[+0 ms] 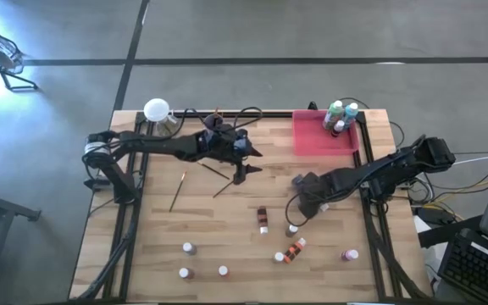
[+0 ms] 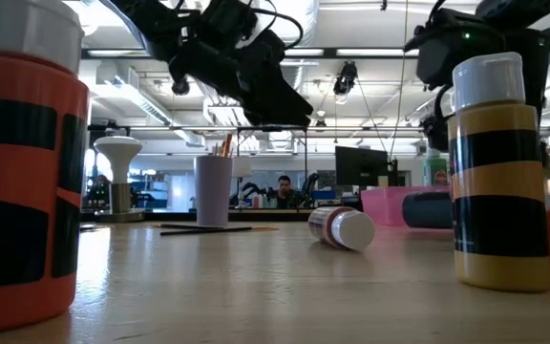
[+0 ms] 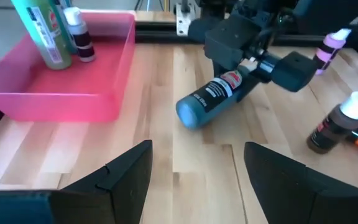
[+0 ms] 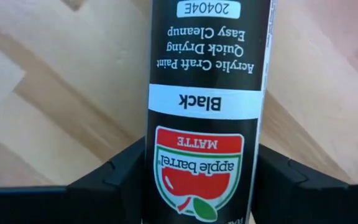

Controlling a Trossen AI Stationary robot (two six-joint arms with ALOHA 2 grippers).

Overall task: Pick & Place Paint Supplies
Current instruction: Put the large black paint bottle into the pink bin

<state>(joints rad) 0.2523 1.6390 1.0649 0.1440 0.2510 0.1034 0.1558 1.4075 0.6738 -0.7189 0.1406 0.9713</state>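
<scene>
We see the right gripper (image 4: 201, 180) clamped around a black paint bottle (image 4: 207, 93) lying near the pink tray (image 3: 61, 93); left gripper (image 3: 197, 180) wide, holding nothing.

Two dark jointed arms, matte black angular fingers (image 3: 120, 180), cables trailing along the links

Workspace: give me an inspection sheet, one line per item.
Surface: wooden table, bare between items.
Job's things: black paint bottle lying down; bottles standing in the pink tray; more bottles scattered; brushes loose.
Clutter: lilac cup, white lamp.
Grippers: right gripper fingers either side of the black bottle; left gripper open, empty.
Cables: bundle off the right edge.
Surroundings: person seated in the background.
</scene>
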